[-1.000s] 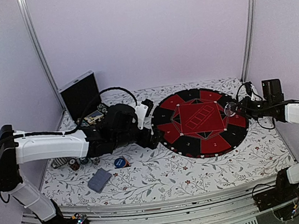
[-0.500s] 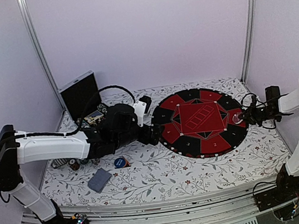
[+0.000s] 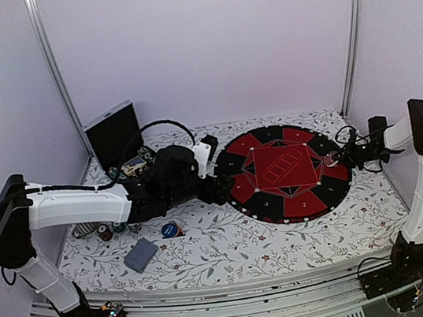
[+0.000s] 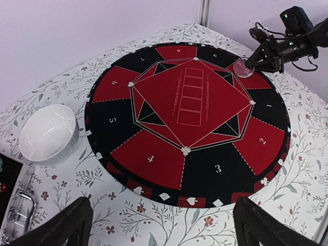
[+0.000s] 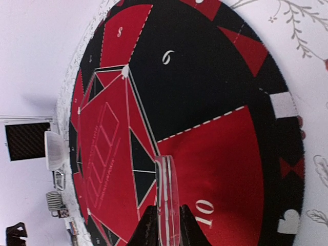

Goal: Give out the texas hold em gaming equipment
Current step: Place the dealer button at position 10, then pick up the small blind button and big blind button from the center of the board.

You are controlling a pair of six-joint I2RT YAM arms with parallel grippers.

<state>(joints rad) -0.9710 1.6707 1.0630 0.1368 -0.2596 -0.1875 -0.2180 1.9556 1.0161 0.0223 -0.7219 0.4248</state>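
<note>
A round red-and-black poker mat [image 3: 285, 171] lies at the table's right of centre. My right gripper [image 3: 335, 159] is shut on a clear round disc [image 5: 167, 189], held on edge just above the red segment marked 10; it also shows in the left wrist view [image 4: 243, 68]. My left gripper [image 3: 220, 189] is open and empty, raised well over the floral cloth beside the mat's left rim [image 4: 169, 197]. A blue marker disc [image 3: 172, 230], a grey-blue card deck [image 3: 140, 254] and small chips [image 3: 105, 233] lie at the near left.
A black silver-edged case [image 3: 112, 133] stands at the back left. A white bowl [image 4: 48, 134] sits on the cloth just left of the mat. Metal frame posts [image 3: 351, 26] rise at the back corners.
My right arm has swung its elbow up and inward to the left while its gripper kept the clear disc over the mat's right edge. My left arm edged slightly toward the mat.
</note>
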